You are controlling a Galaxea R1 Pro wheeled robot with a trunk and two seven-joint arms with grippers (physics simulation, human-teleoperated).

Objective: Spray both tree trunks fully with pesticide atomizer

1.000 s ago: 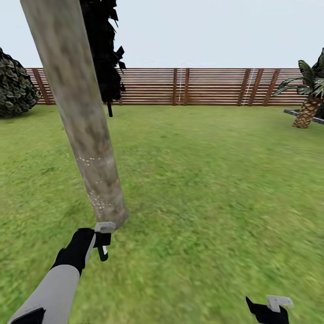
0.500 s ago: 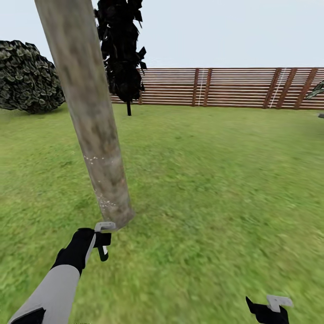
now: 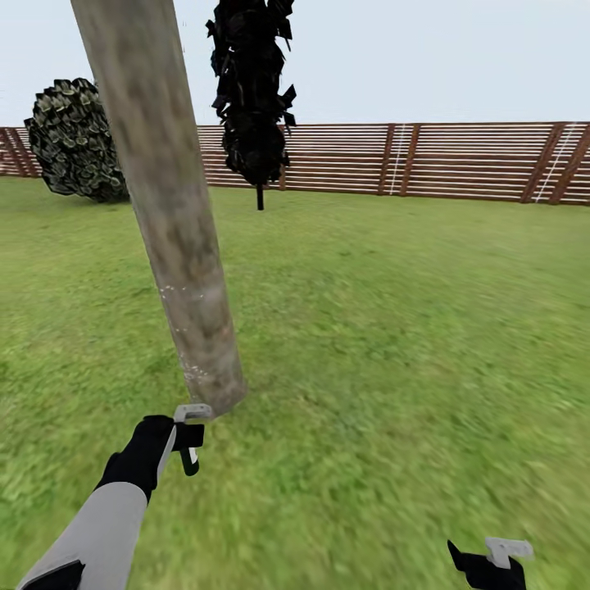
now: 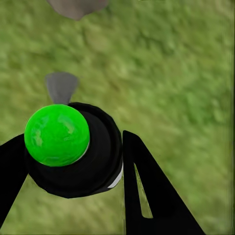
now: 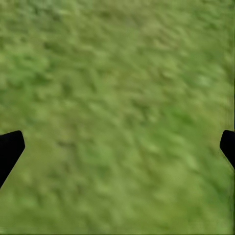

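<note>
1. The left hand (image 3: 187, 442) grips the pesticide atomizer (image 4: 73, 149), a dark bottle with a green top, at the near foot of the leaning tree trunk (image 3: 176, 238)
2. The right hand (image 3: 492, 561) hangs wide open and empty over the grass (image 3: 393, 328)
3. Pale specks mark the lower trunk only, so coverage looks partial
4. Aim the nozzle at the bark and sweep upward
</note>
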